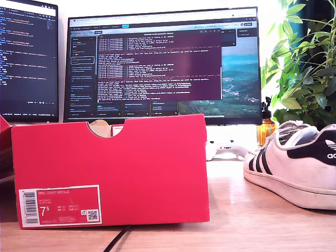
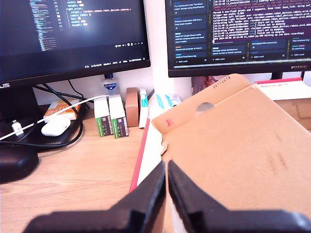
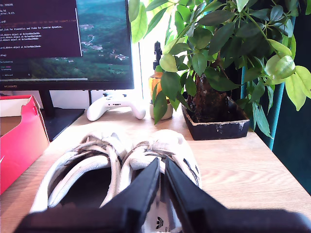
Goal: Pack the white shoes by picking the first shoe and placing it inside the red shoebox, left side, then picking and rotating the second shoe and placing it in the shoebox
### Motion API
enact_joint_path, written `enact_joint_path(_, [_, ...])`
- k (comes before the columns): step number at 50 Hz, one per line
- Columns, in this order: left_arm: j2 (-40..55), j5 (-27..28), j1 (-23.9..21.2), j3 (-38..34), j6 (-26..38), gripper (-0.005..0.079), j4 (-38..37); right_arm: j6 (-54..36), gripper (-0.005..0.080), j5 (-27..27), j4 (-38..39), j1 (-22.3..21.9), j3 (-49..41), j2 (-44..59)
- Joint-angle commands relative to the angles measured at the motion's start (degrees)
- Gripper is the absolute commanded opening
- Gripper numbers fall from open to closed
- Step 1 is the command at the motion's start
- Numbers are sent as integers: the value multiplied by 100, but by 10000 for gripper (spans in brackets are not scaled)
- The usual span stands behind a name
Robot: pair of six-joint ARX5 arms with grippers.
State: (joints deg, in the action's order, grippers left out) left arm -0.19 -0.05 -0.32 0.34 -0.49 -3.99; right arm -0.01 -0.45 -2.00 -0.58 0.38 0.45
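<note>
The red shoebox (image 1: 131, 168) stands on the wooden desk toward the exterior view's left, with its barcode label marked 7.5 facing the camera. The white shoes (image 1: 299, 168) sit at the exterior view's right, black stripes and heel tab showing. No arm appears in the exterior view. My first gripper (image 2: 166, 165) is shut and empty, hovering over the shoebox's red rim (image 2: 139, 158) and brown cardboard inside. My second gripper (image 3: 162, 162) is shut with nothing held, just above the pair: one shoe (image 3: 82, 165) and the other shoe (image 3: 172, 143) lie side by side, with the shoebox (image 3: 19, 141) beside them.
Two monitors stand behind the box. A potted plant (image 3: 214, 121), an amber bottle (image 3: 156, 82) and a white game controller (image 3: 114, 104) sit behind the shoes. Small cartons (image 2: 112, 116), an earbud case (image 2: 56, 126) and cables lie beyond the box. A black cable (image 1: 118, 239) runs along the desk front.
</note>
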Motion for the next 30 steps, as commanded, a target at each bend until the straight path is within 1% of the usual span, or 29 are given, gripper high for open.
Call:
enact_joint_path(1, [-20,4,4,-140,-11,-13,63,20,-11,20,109,44,-7,-37])
enact_joint_path(23, [-20,7,4,-138,-13,-13,70,24,-11,17,149,46,-7,-37])
enact_joint_path(30, [-20,92,4,-138,-326,-13,258,181,-11,-50,415,46,-4,-37])
